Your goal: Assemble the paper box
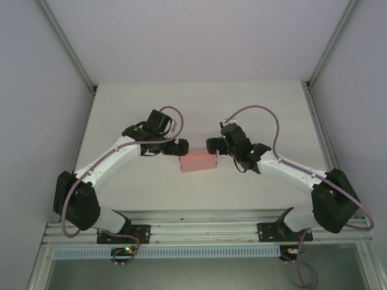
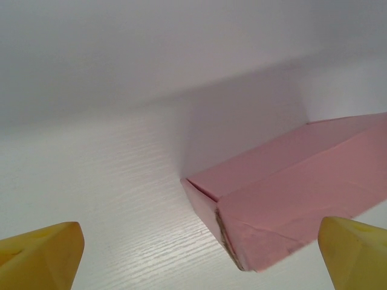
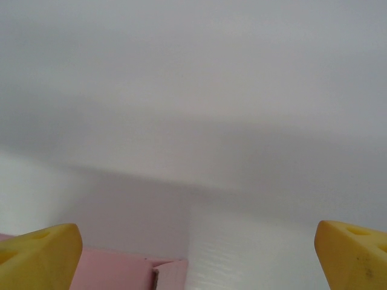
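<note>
the box (image 1: 199, 162) sits folded up as a small, shallow pink rectangle just below the middle of the top view, lying flat on the table (image 1: 199, 109) with its long side running left to right. in the left wrist view the box (image 2: 290, 193) fills the lower right of the frame, one short end and a long wall turned to the camera, with creased card and a slightly rough edge at the near corner. in the right wrist view a strip of the box (image 3: 121, 272) shows along the bottom edge, left of centre, with a dark seam at its end.

the left gripper (image 1: 176, 147) hangs at the box's upper left corner in the top view, very near it; whether it touches cannot be told. its yellow fingers (image 2: 42, 257) stand wide apart at the two lower corners of its wrist view, and the left gripper (image 2: 199, 254) clamps nothing. the right gripper (image 1: 211, 145) sits at the box's upper right corner, and the two arms lean in from the lower left and lower right of the frame. the right gripper (image 3: 196, 257) is likewise spread, its fingers (image 3: 354, 254) at the bottom corners, with nothing between them.

pale walls (image 1: 181, 36) close in the table, and a metal rail (image 1: 205, 232) runs along the bottom of the top view.
</note>
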